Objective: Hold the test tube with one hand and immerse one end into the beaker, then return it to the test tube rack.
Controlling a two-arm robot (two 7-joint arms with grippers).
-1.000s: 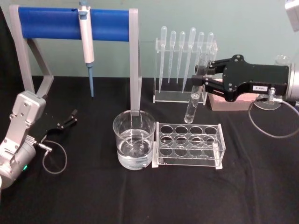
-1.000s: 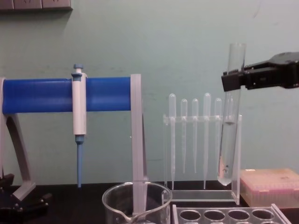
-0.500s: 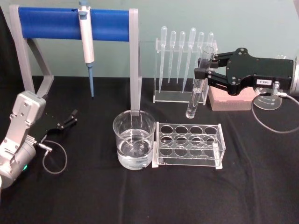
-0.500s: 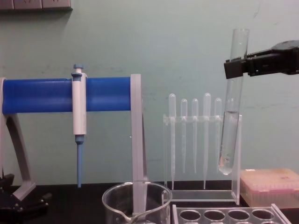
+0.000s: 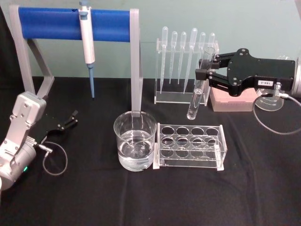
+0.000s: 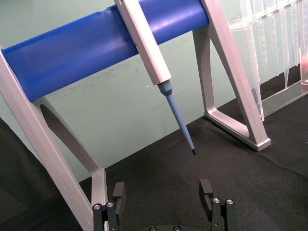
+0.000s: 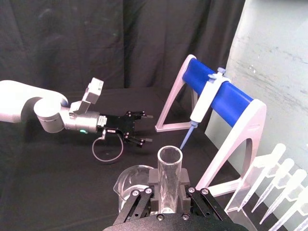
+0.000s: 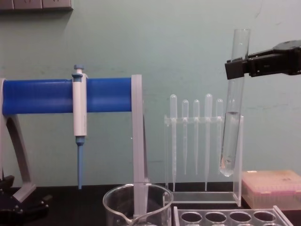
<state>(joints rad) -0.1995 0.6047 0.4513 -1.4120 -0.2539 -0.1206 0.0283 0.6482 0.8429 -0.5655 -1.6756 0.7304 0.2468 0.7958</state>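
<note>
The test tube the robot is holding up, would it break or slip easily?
Probably fragile: the test tube looks like thin clear glass, so squeezing hard could crack it. It may be slippery too, since the right hand pinches a smooth round wall near the rim. Laid down, it would likely roll. The left hand sits parked at the left.

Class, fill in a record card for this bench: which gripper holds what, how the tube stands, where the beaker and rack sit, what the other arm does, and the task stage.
Holder: right gripper, shut on the test tube below its rim
Tube pose: upright, in the air, to the right of the beaker
Beaker: at the left end of the test tube rack, clear liquid inside
Rack: all holes empty
Other arm: left gripper open, low at the table's left, idle
Stage: tube is out of the rack and not in the beaker
</note>
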